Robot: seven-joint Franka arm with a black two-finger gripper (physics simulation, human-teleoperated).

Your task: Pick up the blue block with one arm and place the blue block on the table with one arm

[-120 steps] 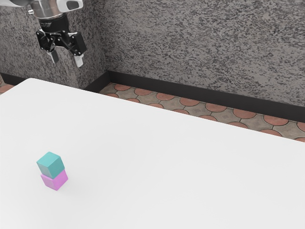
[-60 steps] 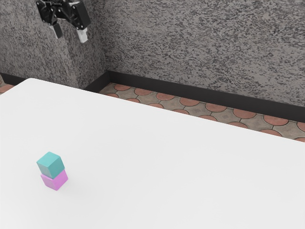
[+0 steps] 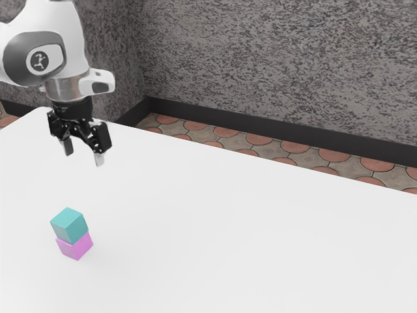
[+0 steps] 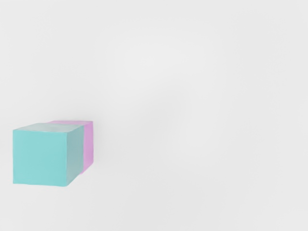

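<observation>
The white counter spreads widest. The arm comes in from ten o'clock in the exterior view, its jaws at nine, spread wide above the counter. At eight o'clock, roughly six o'clock from the jaws, the blue block sits on the equally small pink block.

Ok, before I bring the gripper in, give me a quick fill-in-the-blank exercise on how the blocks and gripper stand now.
1. The pink block is the lower one, and the blue block is the ____ one.
2. The pink block rests on the white ____.
3. The gripper is not shut but ____.
4. Counted together, the stacked blocks number ____.

Missing words: upper; table; open; two.
</observation>
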